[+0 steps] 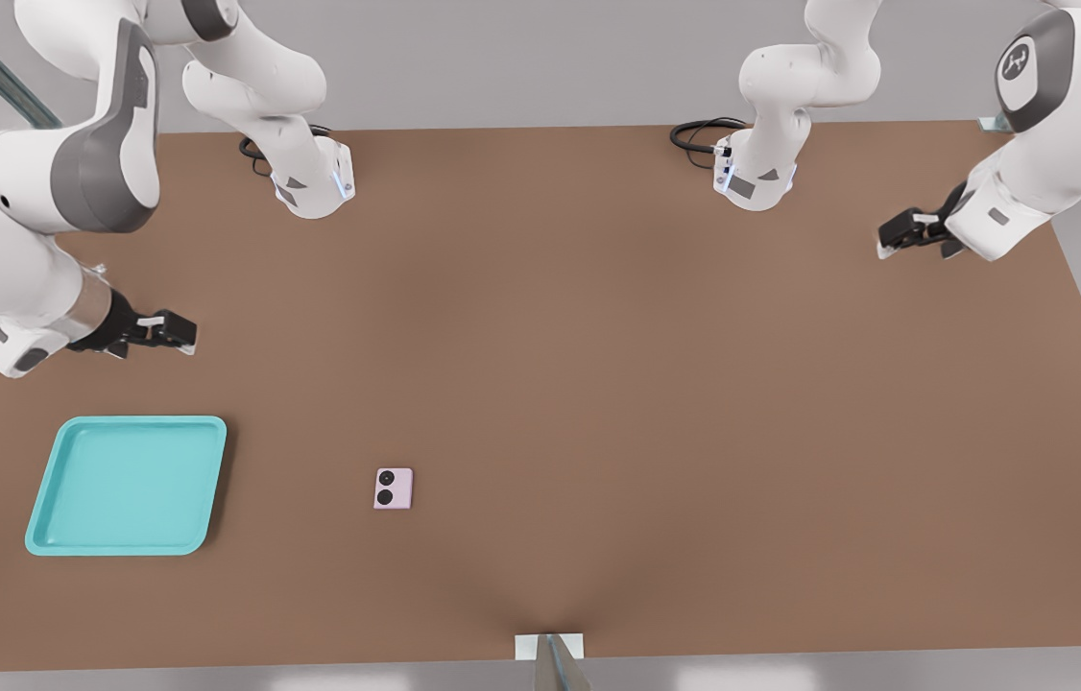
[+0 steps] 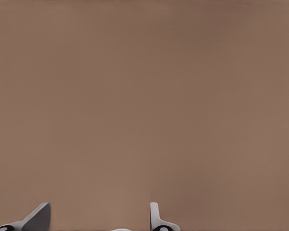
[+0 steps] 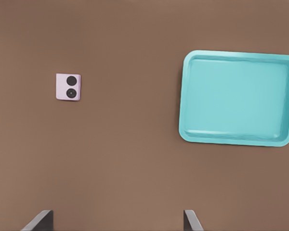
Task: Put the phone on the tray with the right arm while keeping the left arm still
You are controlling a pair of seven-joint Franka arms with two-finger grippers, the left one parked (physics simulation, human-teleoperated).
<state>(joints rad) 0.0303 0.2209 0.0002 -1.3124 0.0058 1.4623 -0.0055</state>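
The brown matte table (image 1: 598,384) spreads beneath the gripper (image 1: 178,333), whose fingers stand wide apart, holding nothing. Below and ahead of it lies the flat turquoise tray (image 1: 41,523), roughly square with rounded corners. The small pink phone (image 1: 394,488) lies flat, well apart from both, lenses upward.

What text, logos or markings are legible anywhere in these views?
No readable words or numbers anywhere.
White logo, not lettering, on the left arm joint cap.
The phone shows two black lenses, no print.
The tray is unmarked.
The gripper, open, hangs beyond the tray, holding nothing, unmarked.
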